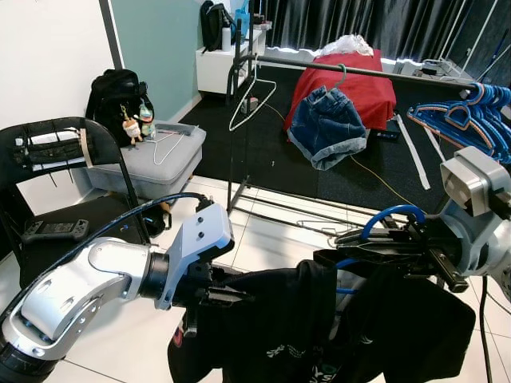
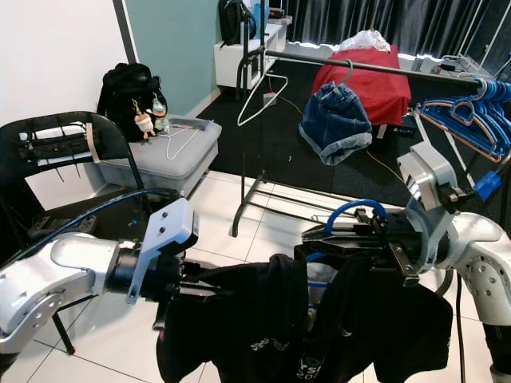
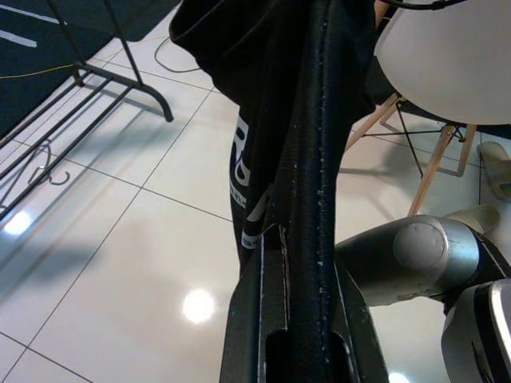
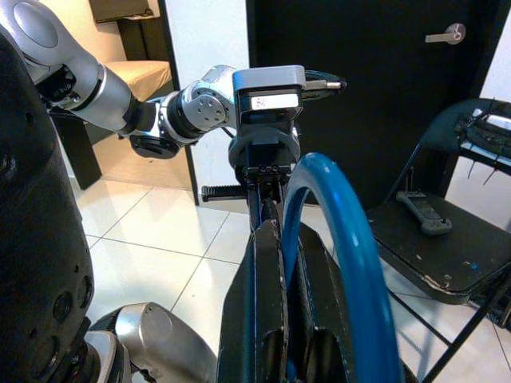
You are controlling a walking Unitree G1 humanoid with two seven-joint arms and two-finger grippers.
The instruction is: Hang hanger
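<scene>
A blue hanger (image 1: 393,217) carries a black garment (image 1: 335,327) low in front of me. My right gripper (image 1: 359,239) is shut on the hanger at the base of its hook (image 4: 351,263). At the garment's left end, my left gripper (image 1: 227,294) is shut on a stitched fold of the black cloth (image 3: 307,199). The cloth hides the hanger's arms. Farther back across the tiles stands a black clothes rack, its rail (image 1: 359,72) holding denim shorts (image 1: 326,126), a white hanger (image 1: 251,100) and several blue hangers (image 1: 471,120).
A black folding chair (image 1: 64,207) stands close on my left. Behind it are a grey box (image 1: 160,155) and a black backpack (image 1: 116,96). The rack's floor bars (image 1: 271,203) cross the tiles, with a wire hanger (image 1: 315,229) lying beside them. A red cover (image 1: 351,84) lies behind the rail.
</scene>
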